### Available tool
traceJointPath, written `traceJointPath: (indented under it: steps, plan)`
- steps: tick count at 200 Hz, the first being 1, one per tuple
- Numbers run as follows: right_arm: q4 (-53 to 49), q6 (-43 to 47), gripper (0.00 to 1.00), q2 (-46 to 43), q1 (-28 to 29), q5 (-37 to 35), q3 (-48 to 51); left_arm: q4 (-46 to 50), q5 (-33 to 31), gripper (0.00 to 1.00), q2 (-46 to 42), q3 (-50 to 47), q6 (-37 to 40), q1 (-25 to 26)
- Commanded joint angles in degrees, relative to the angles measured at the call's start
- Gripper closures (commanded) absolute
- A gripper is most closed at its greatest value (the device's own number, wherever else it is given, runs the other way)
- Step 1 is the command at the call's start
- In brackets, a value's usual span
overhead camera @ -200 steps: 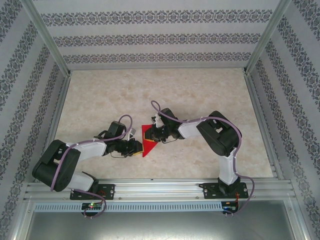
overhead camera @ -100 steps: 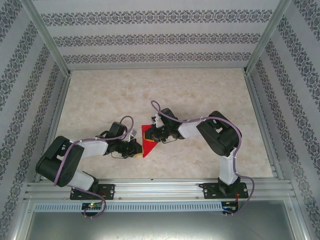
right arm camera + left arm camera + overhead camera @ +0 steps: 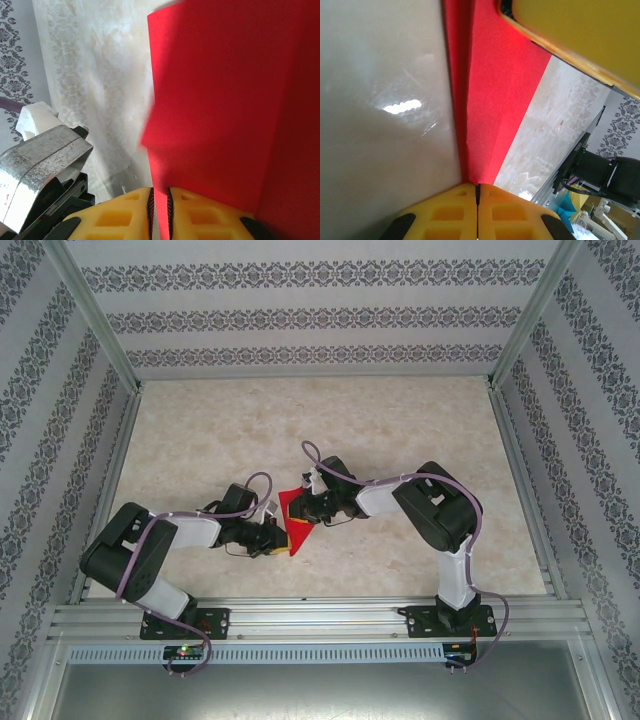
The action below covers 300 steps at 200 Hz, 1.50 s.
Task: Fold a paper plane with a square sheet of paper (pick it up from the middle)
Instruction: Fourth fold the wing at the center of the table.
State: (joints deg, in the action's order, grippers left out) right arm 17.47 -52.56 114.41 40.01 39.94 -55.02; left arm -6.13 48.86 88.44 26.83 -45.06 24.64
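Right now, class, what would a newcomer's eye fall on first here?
The bright red paper, mid-table, between the two arms. The left gripper pinches it at a crease, and the right gripper pinches an edge. Patterned walls ring the pale table.

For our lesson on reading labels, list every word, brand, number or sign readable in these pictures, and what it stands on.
None can be read. The red sheet of paper is plain, the yellow left hand and right hand are unmarked, and the wallpaper bears only a floral pattern.
Background clutter in the left wrist view is too blurred to read.
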Motion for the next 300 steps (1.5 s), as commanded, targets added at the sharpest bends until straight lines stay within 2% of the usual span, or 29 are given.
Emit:
traceJointPath:
  steps: [1,71,85,107,129,140,153,168,186,225,261,283,300]
  plan:
    - [-3.1,0.7,0.81,3.2,1.1,-2.4,0.6,-3.3,1.4,0.92,1.3,2.0,1.6,1.3]
    - [-3.9,1.3,0.81,3.3,1.1,-2.9,0.9,-1.2,-0.9,0.9,3.2,1.4,1.0,2.2]
    - [-4.0,1.4,0.81,3.2,1.1,-2.9,0.9,-0.4,-1.0,0.77,2.1,1.8,1.3,2.3]
    - [-4.4,1.4,0.81,2.7,1.1,-3.4,1.2,4.2,-6.8,0.71,-5.1,1.7,1.1,2.2]
    - [-3.7,1.0,0.81,2.2,1.2,-3.8,2.1,15.1,-18.7,0.7,-15.4,2.9,1.2,1.8]
    - [-3.0,0.6,0.81,2.3,1.3,-3.8,2.6,20.5,-23.8,0.7,-19.4,3.7,0.5,0.2]
    - [-2.3,0.3,0.81,2.3,1.4,-3.6,3.1,23.1,-25.9,0.7,-22.5,3.6,-1.3,-3.0]
    - [-1.6,-0.3,0.81,2.0,1.4,-3.9,3.8,21.6,-23.5,0.66,-21.4,3.3,-3.2,-8.1]
    - [-0.9,-0.9,0.81,1.6,1.6,-4.5,4.6,16.2,-18.4,0.68,-15.5,5.3,-4.9,-11.5]
    - [-1.3,-1.7,0.81,1.1,2.0,-5.9,4.7,11.2,-13.7,0.73,-2.2,15.3,-5.8,-11.6]
    - [-1.8,-2.7,0.82,0.9,2.4,-8.0,5.0,11.6,-10.8,0.73,4.0,20.1,-4.9,-11.4]
    - [-2.5,-2.9,0.82,0.6,2.7,-9.0,5.1,7.9,-6.0,0.75,7.1,19.9,-6.0,-10.6]
    - [-3.0,-3.1,0.82,0.6,2.7,-9.5,5.0,7.8,-5.9,0.79,8.5,19.8,-6.2,-9.3]
